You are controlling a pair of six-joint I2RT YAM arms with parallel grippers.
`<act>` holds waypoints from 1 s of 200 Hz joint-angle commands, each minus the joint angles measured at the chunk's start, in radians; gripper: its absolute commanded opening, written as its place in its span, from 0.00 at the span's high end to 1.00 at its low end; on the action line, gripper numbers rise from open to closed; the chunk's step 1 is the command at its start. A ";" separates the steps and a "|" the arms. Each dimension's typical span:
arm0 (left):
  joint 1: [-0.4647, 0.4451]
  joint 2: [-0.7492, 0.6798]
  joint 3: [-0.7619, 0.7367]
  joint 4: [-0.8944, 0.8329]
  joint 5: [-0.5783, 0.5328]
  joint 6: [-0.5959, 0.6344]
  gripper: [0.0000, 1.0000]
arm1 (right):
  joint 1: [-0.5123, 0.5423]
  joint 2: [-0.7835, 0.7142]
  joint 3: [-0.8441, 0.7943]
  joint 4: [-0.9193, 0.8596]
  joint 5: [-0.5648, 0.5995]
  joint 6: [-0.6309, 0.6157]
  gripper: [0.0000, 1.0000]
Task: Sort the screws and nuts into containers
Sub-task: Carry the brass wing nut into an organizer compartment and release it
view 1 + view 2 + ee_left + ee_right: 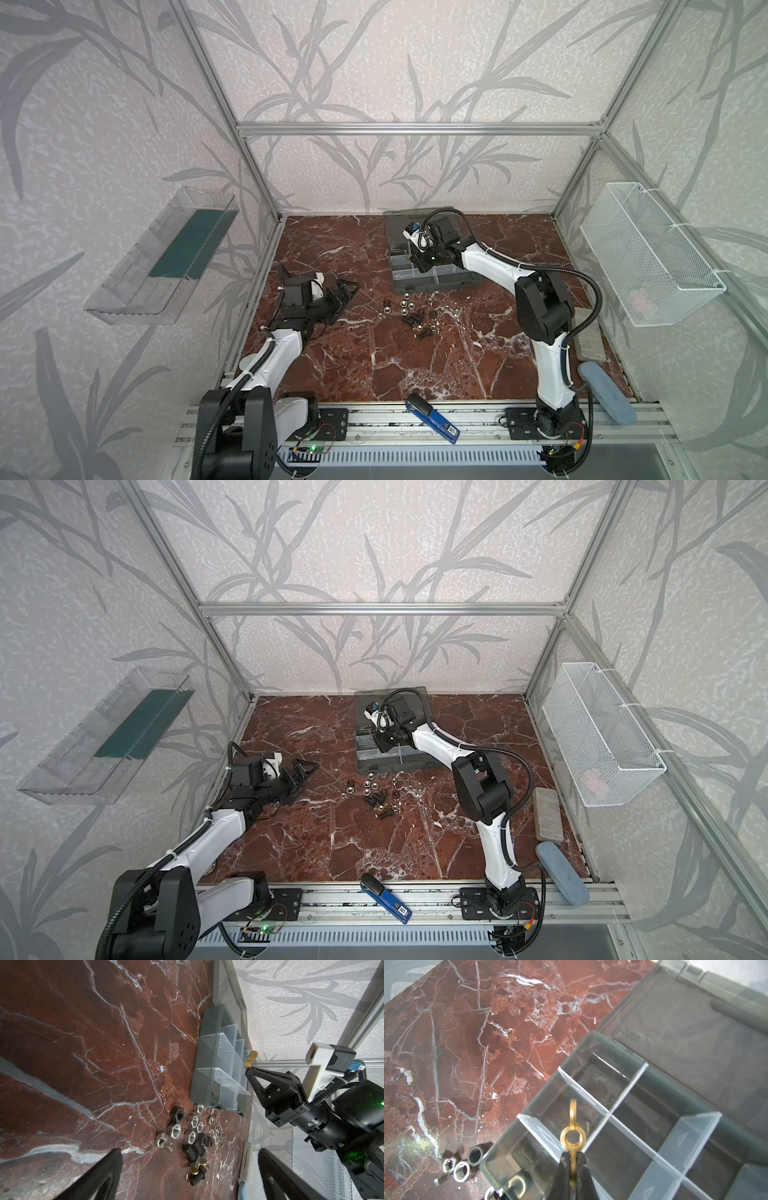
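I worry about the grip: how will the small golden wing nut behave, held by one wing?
The golden metal wing nut looks solid, so probably stiff and heavy for its size. The right gripper pinches only one thin wing, so it may pivot or slip. Its flat wings should hinder rolling.

about seven hex nuts (193, 1121), mostly silver, lie ahead of the left jaws, with at least three black screws (190, 1152) and two silver wing nuts (161, 1142). two brass wing nuts (573, 1111): one between the right jaws, one among the screws. one organiser case (199, 1068).
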 commanded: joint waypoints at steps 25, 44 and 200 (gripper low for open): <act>0.005 -0.005 -0.009 -0.005 -0.001 0.006 0.00 | 0.029 0.075 0.068 -0.035 0.080 -0.024 1.00; 0.005 -0.002 -0.010 -0.005 -0.002 0.007 0.00 | 0.032 0.092 0.085 -0.043 0.082 -0.022 1.00; 0.005 0.004 -0.007 0.010 -0.002 0.001 0.00 | 0.034 -0.121 -0.035 -0.004 0.036 -0.022 0.50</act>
